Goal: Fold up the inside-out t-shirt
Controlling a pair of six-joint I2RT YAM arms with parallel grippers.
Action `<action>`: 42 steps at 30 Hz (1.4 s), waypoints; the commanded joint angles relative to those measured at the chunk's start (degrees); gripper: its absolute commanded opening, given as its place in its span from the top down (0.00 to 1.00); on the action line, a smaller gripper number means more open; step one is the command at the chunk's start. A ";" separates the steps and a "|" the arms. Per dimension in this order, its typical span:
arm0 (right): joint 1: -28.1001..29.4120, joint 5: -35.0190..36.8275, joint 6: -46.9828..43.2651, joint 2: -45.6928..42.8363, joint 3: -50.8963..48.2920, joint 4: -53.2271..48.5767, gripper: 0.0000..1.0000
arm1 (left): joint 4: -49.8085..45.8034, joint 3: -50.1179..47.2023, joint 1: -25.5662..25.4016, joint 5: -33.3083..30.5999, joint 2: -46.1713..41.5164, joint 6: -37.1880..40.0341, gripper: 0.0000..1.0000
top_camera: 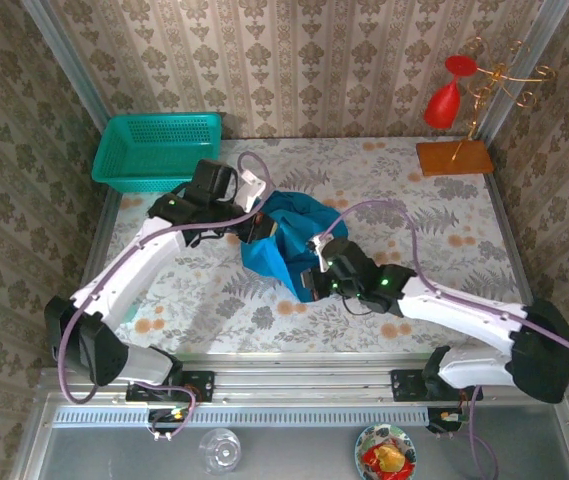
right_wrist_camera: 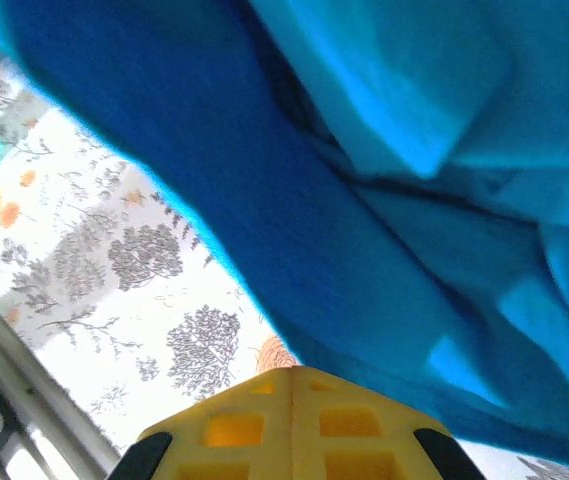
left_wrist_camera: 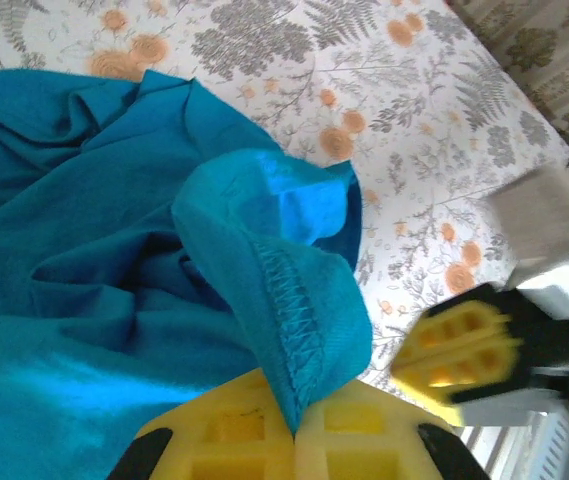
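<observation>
At the far left corner of the floral table (top_camera: 444,215) sits a teal mesh basket (top_camera: 154,150). Just right of it, the left gripper (top_camera: 255,229) reaches onto the inside-out t-shirt (top_camera: 282,245), which lies bunched in a crumpled heap near the table's middle, between the two arms. In the left wrist view its yellow fingers (left_wrist_camera: 224,445) are pressed together, with a stitched hem of the shirt pinched between them. The right gripper (top_camera: 310,283) meets the heap's near right edge. Its fingers (right_wrist_camera: 354,430) are pressed together at the edge of the blue cloth, and whether any cloth is caught cannot be told. A red ornament on a wooden base (top_camera: 454,157) stands at the far right corner.
</observation>
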 commanded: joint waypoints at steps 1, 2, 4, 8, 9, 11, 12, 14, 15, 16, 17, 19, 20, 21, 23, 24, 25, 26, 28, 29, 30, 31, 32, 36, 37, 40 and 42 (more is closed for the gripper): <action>0.59 6.04 3.26 5.98 -0.59 12.77 1.00 | -3.41 2.38 0.50 3.87 -3.80 2.82 1.00; 0.63 7.67 3.00 8.94 -0.19 15.77 1.00 | -3.63 2.61 0.50 4.91 -4.28 2.83 1.00; 0.22 11.63 2.83 13.19 1.52 19.41 0.99 | -4.53 3.38 0.42 6.89 -4.81 2.94 1.00; -2.01 12.83 2.35 21.58 7.99 23.73 0.96 | -6.72 4.93 -0.25 8.02 -6.11 3.12 1.00; -2.57 12.63 2.67 23.57 9.49 24.57 0.94 | -6.85 5.28 -0.61 8.38 -6.56 3.04 1.00; -3.74 11.26 3.32 28.23 13.09 25.60 0.87 | -7.08 6.11 -1.05 9.24 -7.12 2.82 1.00; -4.30 10.20 3.41 30.46 14.82 26.23 0.83 | -7.32 6.76 -1.38 9.97 -7.31 2.86 1.00; -5.25 8.31 3.58 34.00 17.97 26.32 0.75 | -7.97 8.23 -2.03 10.66 -7.55 2.97 1.00; -5.84 7.22 3.61 35.98 20.08 25.80 0.70 | -8.35 9.06 -2.66 10.71 -7.59 3.14 1.00; -6.15 6.62 3.51 37.50 21.90 24.99 0.67 | -8.52 9.72 -3.17 10.71 -7.59 3.22 1.00; -6.48 6.23 3.50 39.13 23.76 23.98 0.63 | -8.80 10.56 -3.79 10.86 -7.58 3.19 1.00; -7.18 5.72 3.55 41.80 26.84 23.35 0.53 | -9.00 11.90 -4.90 11.64 -7.59 3.23 1.00; -7.71 5.30 3.88 43.24 28.25 22.82 0.49 | -8.93 12.60 -5.45 12.07 -7.66 3.08 1.00; -8.30 5.08 4.19 44.65 29.76 21.91 0.45 | -8.87 13.25 -6.01 12.42 -7.70 2.91 1.00; -9.22 4.90 4.46 46.82 32.86 18.94 0.40 | -8.77 14.43 -6.90 12.53 -8.09 2.71 1.00; -9.64 4.96 4.27 47.94 34.56 16.45 0.36 | -8.80 15.02 -7.17 12.81 -8.28 2.58 1.00; -9.90 5.26 3.85 48.76 36.57 13.62 0.32 | -8.55 15.38 -7.31 13.25 -8.53 2.24 1.00; -9.97 6.02 2.76 49.70 38.73 10.25 0.29 | -8.22 15.86 -7.38 13.58 -8.96 1.89 1.00; -9.97 7.57 0.17 50.96 41.17 5.30 0.22 | -8.13 16.85 -7.39 13.17 -9.88 1.40 1.00; -10.18 8.45 -1.08 51.24 42.01 2.43 0.19 | -8.23 17.40 -7.40 12.70 -10.41 1.22 1.00; -10.68 9.48 -1.84 51.35 42.57 -0.59 0.19 | -8.19 17.96 -7.38 12.32 -11.02 0.98 1.00; -11.30 10.17 -2.10 51.14 42.42 -2.65 0.20 | -7.92 18.29 -7.38 12.14 -11.61 0.84 1.00; -12.35 10.63 -1.98 50.17 41.39 -4.05 0.21 | -7.52 18.47 -7.32 11.60 -12.32 0.67 1.00; -17.90 14.73 -0.58 42.23 33.56 -7.91 0.21 | -7.57 18.97 -6.91 7.74 -14.45 0.65 1.00; -19.42 16.68 -1.21 40.05 32.69 -10.15 0.21 | -7.62 18.87 -6.58 7.11 -14.81 0.64 1.00; -22.85 21.39 -4.22 34.10 31.38 -15.48 0.20 | -8.13 18.83 -5.33 5.97 -15.54 0.74 1.00; -23.74 23.69 -6.25 29.05 29.82 -17.10 0.19 | -8.09 18.35 -4.57 6.47 -15.81 0.77 1.00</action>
